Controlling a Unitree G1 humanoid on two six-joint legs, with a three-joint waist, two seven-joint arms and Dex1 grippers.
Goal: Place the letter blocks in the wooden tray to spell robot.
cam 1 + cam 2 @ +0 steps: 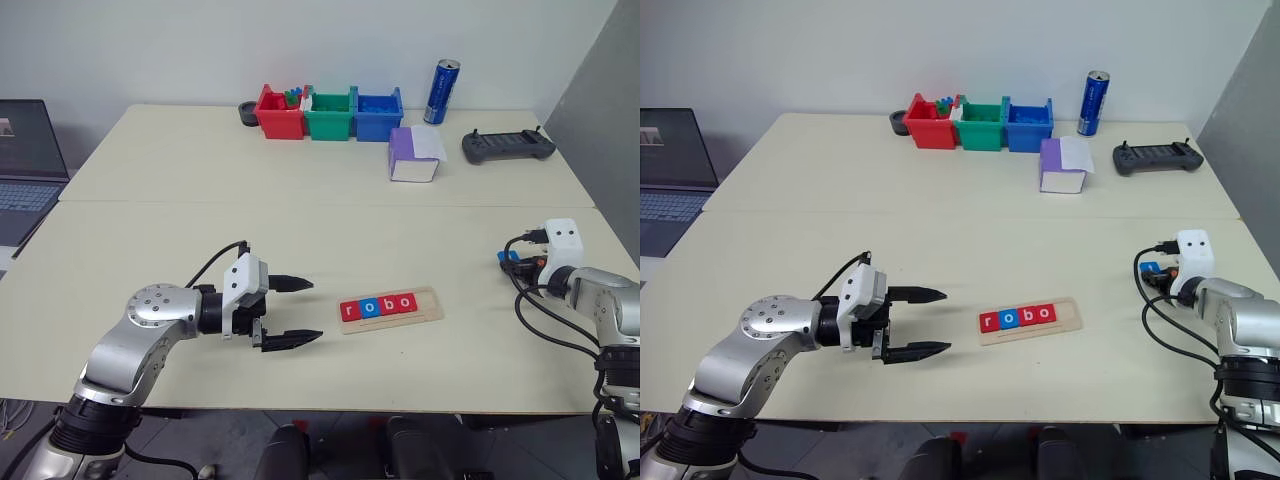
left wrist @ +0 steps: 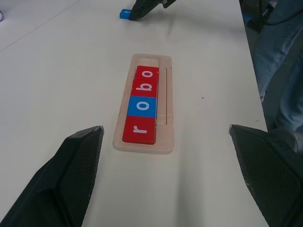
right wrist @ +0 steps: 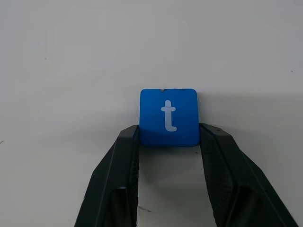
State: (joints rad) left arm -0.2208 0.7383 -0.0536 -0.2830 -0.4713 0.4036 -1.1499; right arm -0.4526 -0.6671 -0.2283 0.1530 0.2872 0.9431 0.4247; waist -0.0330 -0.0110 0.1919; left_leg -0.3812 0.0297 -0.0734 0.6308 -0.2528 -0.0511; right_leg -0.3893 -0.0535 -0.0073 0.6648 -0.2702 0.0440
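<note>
Now we see our right gripper with its fingers pressed against both sides of the blue t block, flat on the table. Tray with r-o-b-o lies well leftward, empty slot nearest; left gripper hangs open.

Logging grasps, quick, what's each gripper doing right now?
Left gripper: open, holding nothing, pointing at the wooden tray.
Right gripper: fingers closed on both sides of the blue t block, which lies on the table.
</note>
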